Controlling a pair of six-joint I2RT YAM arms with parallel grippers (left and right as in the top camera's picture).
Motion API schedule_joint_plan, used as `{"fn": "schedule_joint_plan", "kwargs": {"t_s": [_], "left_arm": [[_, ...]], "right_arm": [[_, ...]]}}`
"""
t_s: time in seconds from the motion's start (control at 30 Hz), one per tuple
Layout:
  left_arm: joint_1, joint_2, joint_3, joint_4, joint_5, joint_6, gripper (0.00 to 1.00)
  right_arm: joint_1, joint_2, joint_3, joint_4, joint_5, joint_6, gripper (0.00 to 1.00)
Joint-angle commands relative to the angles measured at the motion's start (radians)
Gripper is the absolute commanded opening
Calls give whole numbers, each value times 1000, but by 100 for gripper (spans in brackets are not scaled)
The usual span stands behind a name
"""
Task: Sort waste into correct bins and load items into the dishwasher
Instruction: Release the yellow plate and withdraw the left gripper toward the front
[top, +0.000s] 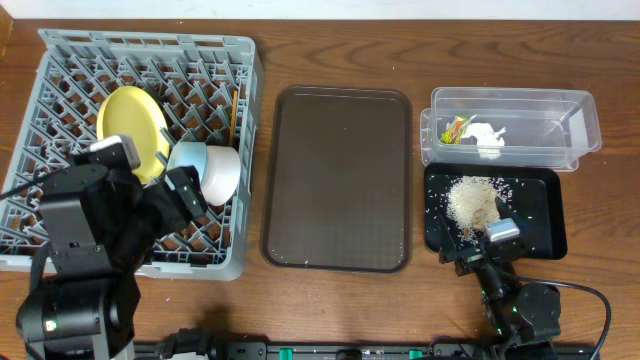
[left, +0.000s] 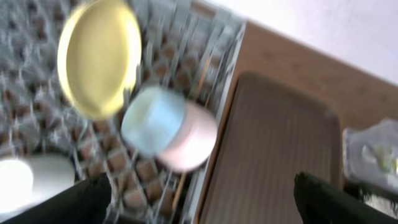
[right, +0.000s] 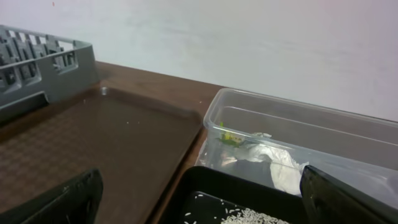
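Observation:
The grey dish rack (top: 60, 60) at the left holds the yellow plate (top: 132, 122) upright, the light-blue bowl (top: 190, 158), the white bowl (top: 222, 172) and the chopsticks (top: 234, 115). The left wrist view shows the plate (left: 99, 56), blue bowl (left: 152, 118) and white bowl (left: 189, 140), blurred. The clear tub (top: 540, 105) holds the wrapper (top: 458, 128) and tissue (top: 487, 138). The black tray (top: 540, 225) holds the rice scraps (top: 472, 203). My left gripper (left: 202, 199) is open above the rack's front right. My right gripper (right: 202, 199) is open at the black tray's near edge.
The empty brown serving tray (top: 338, 178) lies between rack and bins. The right wrist view shows the tub (right: 292, 118), tissue (right: 277, 165), wrapper (right: 231, 138), the brown tray (right: 93, 143) and the rack's corner (right: 43, 62).

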Motion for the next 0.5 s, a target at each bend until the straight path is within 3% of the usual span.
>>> {"fn": "schedule_joint_plan", "kwargs": {"t_s": [0.0, 0.13, 0.47], "left_arm": [[-35, -3, -31, 98, -15, 90, 95], [-87, -72, -150, 320, 2, 150, 95], [-187, -392, -658, 805, 2, 198, 95]], "right_arm": [[-9, -7, -2, -4, -4, -9, 99], [-9, -7, -2, -4, -3, -9, 99], [-9, -7, -2, -4, -4, -9, 99]]}}
